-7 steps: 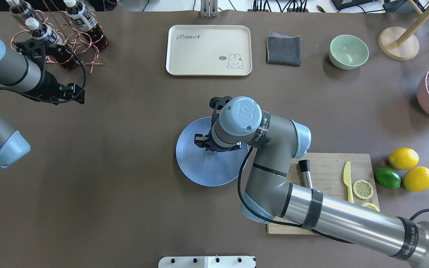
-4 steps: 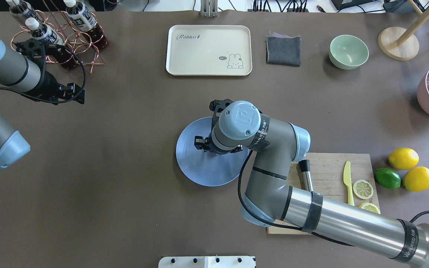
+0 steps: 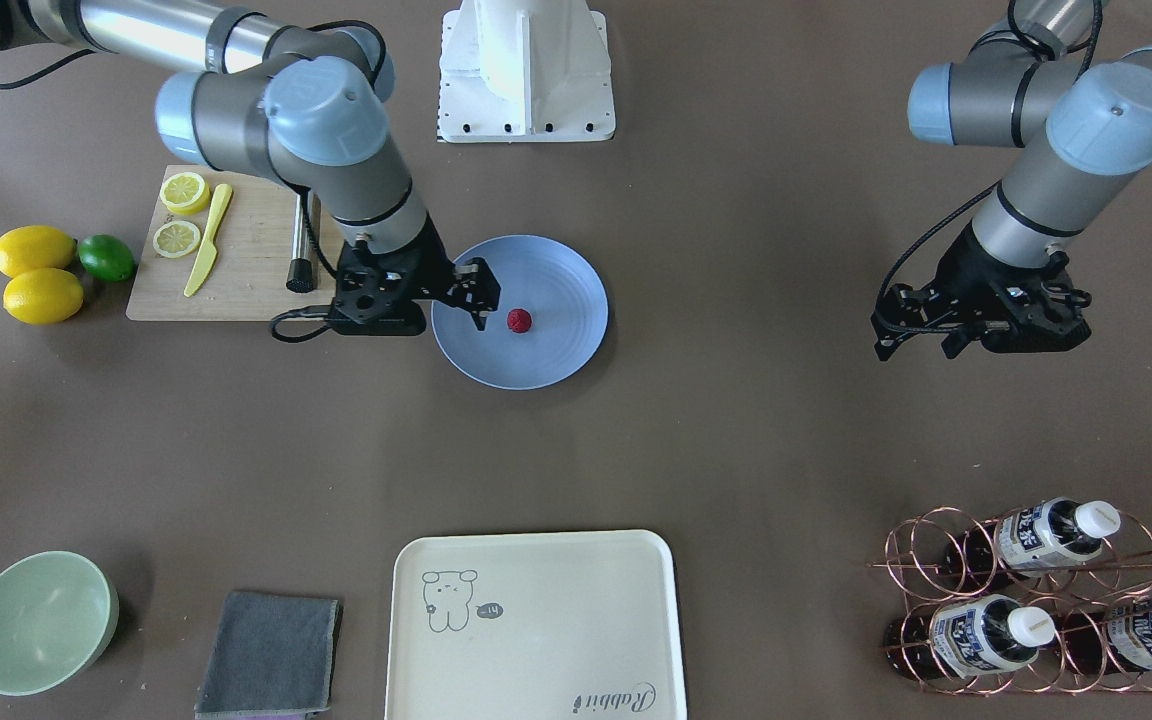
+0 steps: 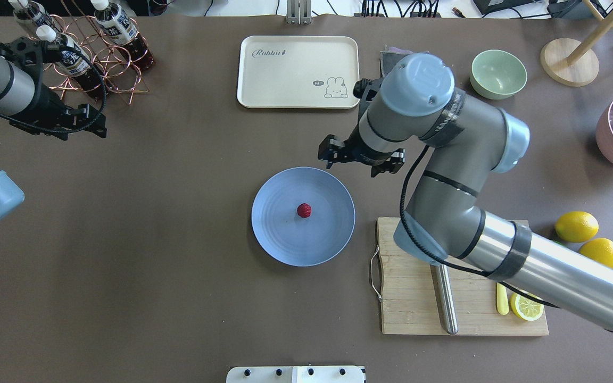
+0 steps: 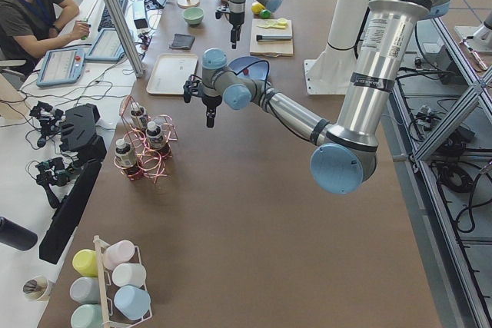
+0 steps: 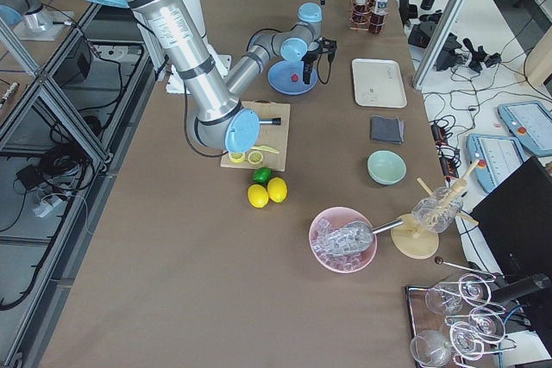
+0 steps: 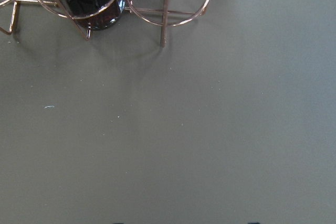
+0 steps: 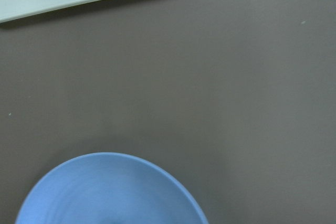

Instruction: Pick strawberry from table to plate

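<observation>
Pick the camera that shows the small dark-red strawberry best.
Overhead exterior: the small dark-red strawberry lies unobstructed near the middle of the round periwinkle-blue plate. Exterior front-facing shows it nearly as well. Exterior right gives a tiny red speck. Exterior left and both wrist views show no berry.

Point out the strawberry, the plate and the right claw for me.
strawberry (image 4: 304, 210), overhead view, centre of the berry.
plate (image 4: 285, 242), overhead view, bare blue surface near its rim.
right claw (image 4: 361, 158), overhead view, midway between its open fingertips.
</observation>
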Available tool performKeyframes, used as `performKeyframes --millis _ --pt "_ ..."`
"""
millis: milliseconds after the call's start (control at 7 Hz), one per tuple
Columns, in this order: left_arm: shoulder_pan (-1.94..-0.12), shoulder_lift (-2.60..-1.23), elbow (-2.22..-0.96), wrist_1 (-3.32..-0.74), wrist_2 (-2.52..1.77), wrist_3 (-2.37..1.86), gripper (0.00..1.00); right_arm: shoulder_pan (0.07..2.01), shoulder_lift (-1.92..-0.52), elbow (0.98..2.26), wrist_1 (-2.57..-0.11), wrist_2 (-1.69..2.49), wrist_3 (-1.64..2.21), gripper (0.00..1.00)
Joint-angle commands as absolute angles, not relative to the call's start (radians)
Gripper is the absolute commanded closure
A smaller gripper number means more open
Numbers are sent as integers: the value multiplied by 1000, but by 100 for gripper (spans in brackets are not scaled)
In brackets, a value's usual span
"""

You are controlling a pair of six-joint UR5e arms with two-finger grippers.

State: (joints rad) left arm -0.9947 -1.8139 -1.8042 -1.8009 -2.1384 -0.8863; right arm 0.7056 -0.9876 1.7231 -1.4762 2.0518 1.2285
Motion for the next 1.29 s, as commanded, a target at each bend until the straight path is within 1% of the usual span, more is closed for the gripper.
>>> performKeyframes --millis 0,286,429,571,714,857,1000,1143 --pt "-1107 -1729 -1854 -1770 -2204 -728 4 925 -1192 1839 -1519 2226 937 0" --pt "-1257 -1633 -1835 -1750 -2255 -442 3 1139 -1367 1821 -1523 2322 556 0" --pt "-1344 -1628 -1827 -1649 -2256 -282 3 1241 -1414 1762 -1537 2347 349 0" --pt "-1429 -1628 -1821 -1547 -2258 -138 3 1341 -1448 1693 -1551 2388 163 0" --pt "-1465 -1612 -1816 -1505 -2278 -102 3 1432 -1480 1621 -1552 2390 -18 0" --pt "-1476 -1547 -1828 -1514 -2308 -103 3 1504 -1486 1542 -1551 2393 -138 0" --pt "-1503 -1542 -1836 -1513 -2309 -116 3 1543 -1488 1487 -1551 2391 -216 0" --pt "-1506 -1525 -1830 -1519 -2310 -114 3 1581 -1493 1474 -1551 2393 -244 0"
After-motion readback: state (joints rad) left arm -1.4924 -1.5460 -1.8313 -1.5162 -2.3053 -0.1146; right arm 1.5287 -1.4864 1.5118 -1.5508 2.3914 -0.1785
